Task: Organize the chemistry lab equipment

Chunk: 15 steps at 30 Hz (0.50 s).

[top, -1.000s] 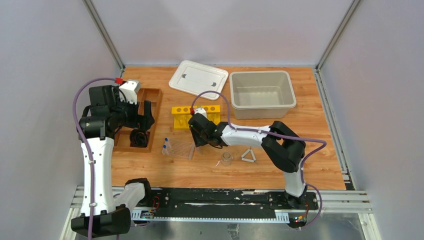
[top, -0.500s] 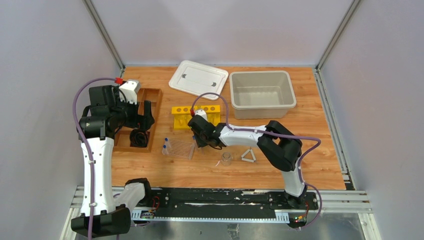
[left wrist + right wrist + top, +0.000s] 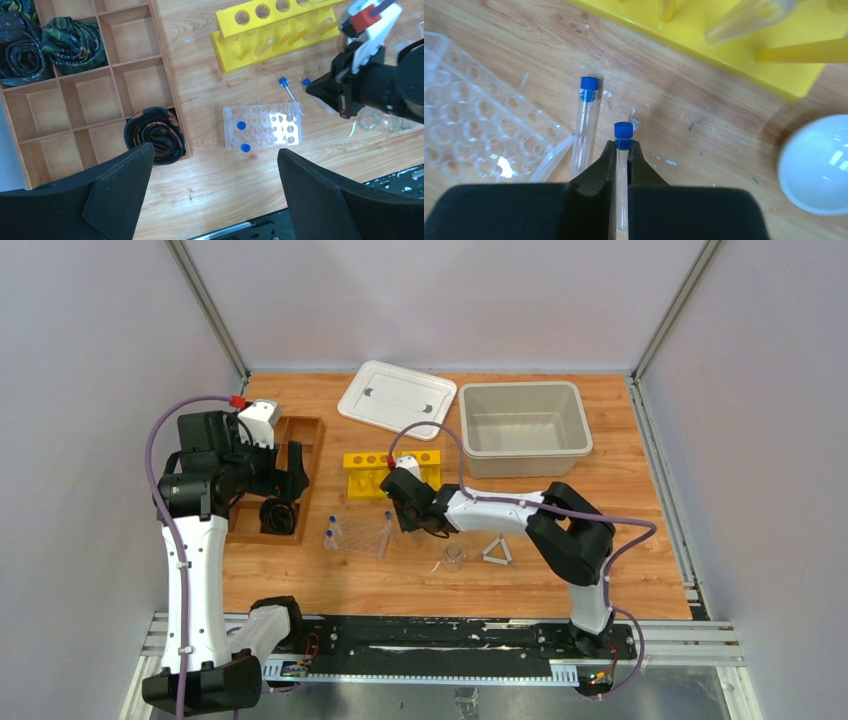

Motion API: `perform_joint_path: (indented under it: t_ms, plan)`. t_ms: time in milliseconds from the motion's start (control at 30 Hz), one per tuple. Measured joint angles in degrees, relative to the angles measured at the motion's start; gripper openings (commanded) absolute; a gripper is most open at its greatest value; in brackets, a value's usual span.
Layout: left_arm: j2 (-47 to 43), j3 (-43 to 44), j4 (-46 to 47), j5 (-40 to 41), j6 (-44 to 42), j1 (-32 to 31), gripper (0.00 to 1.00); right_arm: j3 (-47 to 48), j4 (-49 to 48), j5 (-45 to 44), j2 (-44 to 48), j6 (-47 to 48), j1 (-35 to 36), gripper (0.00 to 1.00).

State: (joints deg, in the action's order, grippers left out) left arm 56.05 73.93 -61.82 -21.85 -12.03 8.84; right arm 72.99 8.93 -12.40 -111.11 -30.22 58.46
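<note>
The left claw (image 3: 215,152) hangs with its fingers wide apart and holds nothing, above the left part of the bench (image 3: 400,585). Below it, by the left edge, sits a wooden divider tray (image 3: 167,85) with rolled dark cloths (image 3: 155,135) in some compartments. Right of the tray, nearer the middle, the clear plastic rack (image 3: 280,125) lies flat with two blue-capped tubes (image 3: 241,125) standing in its holes. Behind it, toward the far edge, is a yellow rack (image 3: 270,30). Just beside the clear rack's right end, a loose tube (image 3: 586,120) lies on the wood. Next to it the right claw (image 3: 623,146) is clamped on another tube (image 3: 623,130), fingers pressed together just below its blue cap; whether that tube touches the bench I cannot tell. Right of the claw sits the white dome-shaped piece (image 3: 819,165). Toward the near edge stand a small glass beaker (image 3: 453,558) and, just right of it, the small white triangle (image 3: 497,551). Along the far edge lie a white lid (image 3: 397,398) and a grey bin (image 3: 520,387).
</note>
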Motion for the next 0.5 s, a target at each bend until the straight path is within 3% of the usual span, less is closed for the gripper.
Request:
perform_joint_path:
  t_ms: [267, 500]
  plan:
    - [-1.25, -0.39, 0.04, -2.82, -0.11, 0.00, 1.00, 1.29, -1.79, -0.31, 14.64, 1.81, 0.42, 0.00]
    - [-2.14, -1.73, 0.00, -7.85, 0.04, 0.00, 1.00, 7.74, -9.25, 0.90, 17.09, 3.80, 2.78, 0.00]
